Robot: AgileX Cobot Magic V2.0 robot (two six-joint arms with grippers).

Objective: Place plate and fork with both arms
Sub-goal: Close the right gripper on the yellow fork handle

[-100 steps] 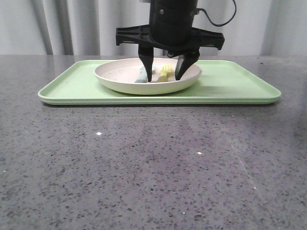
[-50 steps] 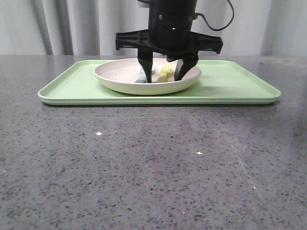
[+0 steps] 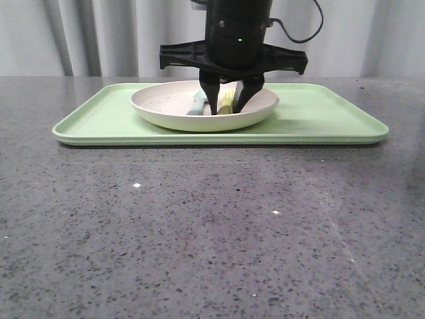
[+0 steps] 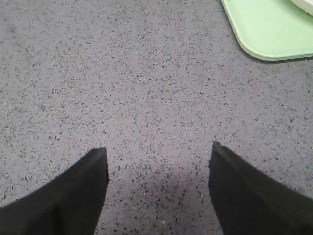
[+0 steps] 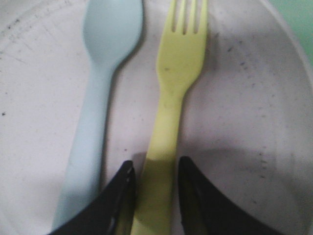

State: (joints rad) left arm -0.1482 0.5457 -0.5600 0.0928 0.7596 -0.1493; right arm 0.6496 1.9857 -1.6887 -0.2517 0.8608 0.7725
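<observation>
While the fork lies in the plate, the right gripper straddles its handle.
Fingers flank the handle narrowly, contact unclear; left gripper gapes over the table.

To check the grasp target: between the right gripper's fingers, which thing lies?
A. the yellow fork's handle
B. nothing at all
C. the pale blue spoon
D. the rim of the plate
A: in the right wrist view the fork has its handle between the two fingers of the right gripper; the spoon lies beside them.
</observation>
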